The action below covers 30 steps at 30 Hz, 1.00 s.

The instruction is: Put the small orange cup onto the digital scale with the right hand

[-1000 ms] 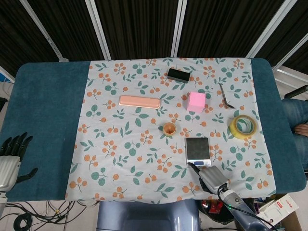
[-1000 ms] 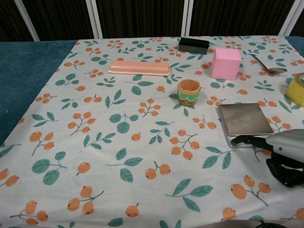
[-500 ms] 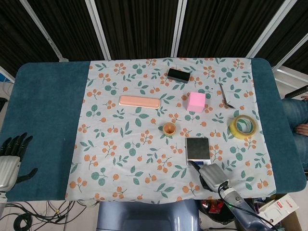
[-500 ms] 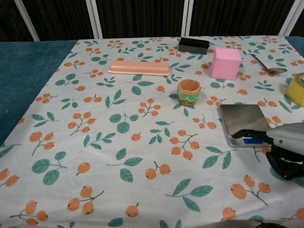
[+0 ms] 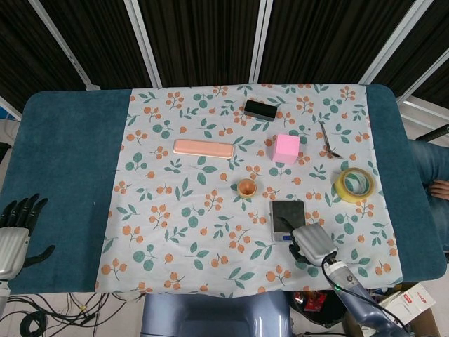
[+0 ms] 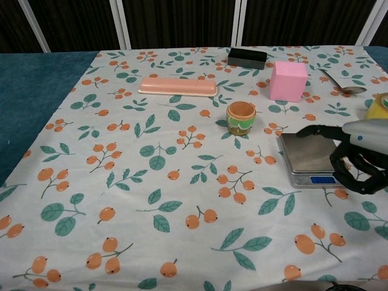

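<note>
Head view steeply down over the whole table (image 5: 63, 161); chest view low, nearer, perhaps sharing its patterned middle

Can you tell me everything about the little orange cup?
The small orange cup is round and stubby, orange at the rim and inside, with a green and yellow wavy band around its outer wall. It looks glazed, maybe ceramic. It stands upright with its mouth open and seems empty. It sits on the floral tablecloth near the middle, apart from the silver digital scale. Nothing touches it, and the right hand hovers over the scale, away from it.
</note>
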Motion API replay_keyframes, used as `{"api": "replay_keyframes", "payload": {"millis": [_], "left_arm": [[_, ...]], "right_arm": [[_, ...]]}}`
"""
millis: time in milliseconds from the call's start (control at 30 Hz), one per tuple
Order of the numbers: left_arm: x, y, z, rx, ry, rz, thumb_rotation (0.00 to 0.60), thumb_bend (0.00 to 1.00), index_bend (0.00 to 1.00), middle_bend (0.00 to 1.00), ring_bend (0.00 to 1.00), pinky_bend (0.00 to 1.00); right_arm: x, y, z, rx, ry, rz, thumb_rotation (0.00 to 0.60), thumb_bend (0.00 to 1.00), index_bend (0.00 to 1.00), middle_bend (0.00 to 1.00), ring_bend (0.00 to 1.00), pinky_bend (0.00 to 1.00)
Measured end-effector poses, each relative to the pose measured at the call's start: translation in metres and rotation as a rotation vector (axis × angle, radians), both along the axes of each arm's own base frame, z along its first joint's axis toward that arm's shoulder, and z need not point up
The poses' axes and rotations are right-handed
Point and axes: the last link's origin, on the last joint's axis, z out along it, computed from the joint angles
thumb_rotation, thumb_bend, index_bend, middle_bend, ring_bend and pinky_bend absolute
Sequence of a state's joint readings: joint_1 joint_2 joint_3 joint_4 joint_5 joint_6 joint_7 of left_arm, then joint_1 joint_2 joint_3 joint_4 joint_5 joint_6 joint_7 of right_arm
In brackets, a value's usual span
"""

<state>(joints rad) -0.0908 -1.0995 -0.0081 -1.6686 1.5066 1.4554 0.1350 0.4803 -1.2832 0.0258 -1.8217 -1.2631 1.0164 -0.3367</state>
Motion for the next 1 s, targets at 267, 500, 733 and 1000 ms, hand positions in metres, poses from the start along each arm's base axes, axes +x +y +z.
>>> {"api": "replay_keyframes", "payload": {"millis": [267, 500, 733, 1000], "left_arm": [[0.000, 0.000, 0.000, -0.002, -0.002, 0.002, 0.600, 0.18, 0.00, 0.00, 0.00, 0.00], [-0.001, 0.001, 0.000, -0.003, -0.005, 0.005, 0.600, 0.18, 0.00, 0.00, 0.00, 0.00], [-0.001, 0.002, 0.001, -0.002, -0.006, 0.011, 0.600, 0.18, 0.00, 0.00, 0.00, 0.00], [-0.002, 0.003, 0.002, -0.002, -0.011, 0.019, 0.600, 0.18, 0.00, 0.00, 0.00, 0.00]], "right_arm": [[0.021, -0.051, 0.024, -0.121, -0.119, 0.000, 0.600, 0.12, 0.00, 0.05, 0.14, 0.22], [0.017, -0.092, 0.025, -0.141, -0.123, -0.045, 0.600, 0.11, 0.00, 0.05, 0.14, 0.21], [0.022, -0.123, 0.004, -0.119, -0.127, -0.069, 0.600, 0.11, 0.00, 0.07, 0.14, 0.21], [0.045, -0.148, -0.031, -0.068, -0.123, -0.049, 0.600, 0.11, 0.02, 0.10, 0.15, 0.21]]}}
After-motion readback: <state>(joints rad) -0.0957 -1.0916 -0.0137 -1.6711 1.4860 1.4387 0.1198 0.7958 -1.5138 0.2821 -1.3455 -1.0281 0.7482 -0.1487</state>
